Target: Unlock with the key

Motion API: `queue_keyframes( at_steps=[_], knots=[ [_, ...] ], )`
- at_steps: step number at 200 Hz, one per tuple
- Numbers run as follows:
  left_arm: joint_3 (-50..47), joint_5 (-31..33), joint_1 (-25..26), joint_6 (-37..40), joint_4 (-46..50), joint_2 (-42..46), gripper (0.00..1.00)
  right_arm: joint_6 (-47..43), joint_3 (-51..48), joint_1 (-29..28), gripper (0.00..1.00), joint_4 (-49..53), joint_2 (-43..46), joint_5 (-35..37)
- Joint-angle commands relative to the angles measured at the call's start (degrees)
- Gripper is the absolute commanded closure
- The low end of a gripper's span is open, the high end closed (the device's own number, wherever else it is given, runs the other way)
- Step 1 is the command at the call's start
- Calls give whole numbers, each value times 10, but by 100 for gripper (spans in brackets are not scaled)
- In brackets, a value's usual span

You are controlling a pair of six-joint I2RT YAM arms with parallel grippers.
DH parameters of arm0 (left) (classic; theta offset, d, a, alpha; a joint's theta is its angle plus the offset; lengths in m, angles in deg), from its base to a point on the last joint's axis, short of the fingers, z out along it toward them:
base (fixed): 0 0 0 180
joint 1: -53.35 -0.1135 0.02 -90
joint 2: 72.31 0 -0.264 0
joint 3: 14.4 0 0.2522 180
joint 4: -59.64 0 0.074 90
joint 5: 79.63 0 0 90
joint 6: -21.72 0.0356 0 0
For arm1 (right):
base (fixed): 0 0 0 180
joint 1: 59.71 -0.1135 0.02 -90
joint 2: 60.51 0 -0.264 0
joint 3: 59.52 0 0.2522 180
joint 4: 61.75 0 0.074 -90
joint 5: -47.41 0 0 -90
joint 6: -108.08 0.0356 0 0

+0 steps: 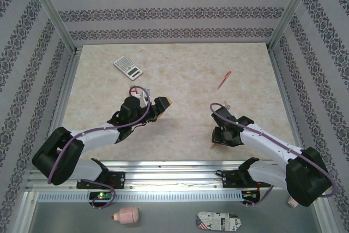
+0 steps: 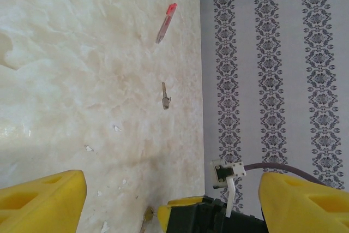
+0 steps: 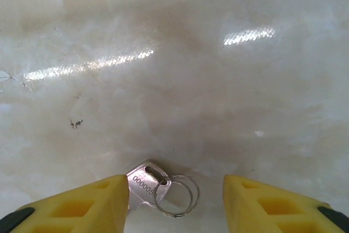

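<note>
Right gripper [image 3: 174, 185] hangs low over the desk [image 3: 174, 80], its yellow fingers [image 3: 82, 203] partly parted and clamping nothing. Between them the key [image 3: 143, 183] lies flat on the marble-patterned top. Its head touches the finger at the picture's left, and its split ring [image 3: 176, 193] rests in the gap, clear of the other finger. Left gripper [image 2: 174, 205] stands wide open and empty, off to the left. Further out, a second small grey key [image 2: 165, 96] lies near a red pen [image 2: 165, 23]. A calculator [image 1: 127, 68] sits toward the desk's far left.
</note>
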Motion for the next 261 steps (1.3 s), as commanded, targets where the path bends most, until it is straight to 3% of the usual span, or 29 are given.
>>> queue_keyframes(
  at_steps=[1, 74, 142, 239, 261],
  knots=[
    [-10, -17, -8, -11, -52, -14, 18, -15, 17, 3, 50, 13, -30, -14],
    [-22, -17, -11, -16, -66, -20, 18, -30, 16, -3, 53, 3, -44, -11],
    [-23, -19, -14, -18, -74, -25, 19, -34, 15, -3, 62, -16, -65, -27],
    [-29, -17, -15, -18, -80, -25, 19, -33, 18, -3, 78, -18, -78, -28],
    [-30, -18, -15, -17, -83, -24, 19, -33, 19, -2, 88, -17, -82, -26]
  ],
)
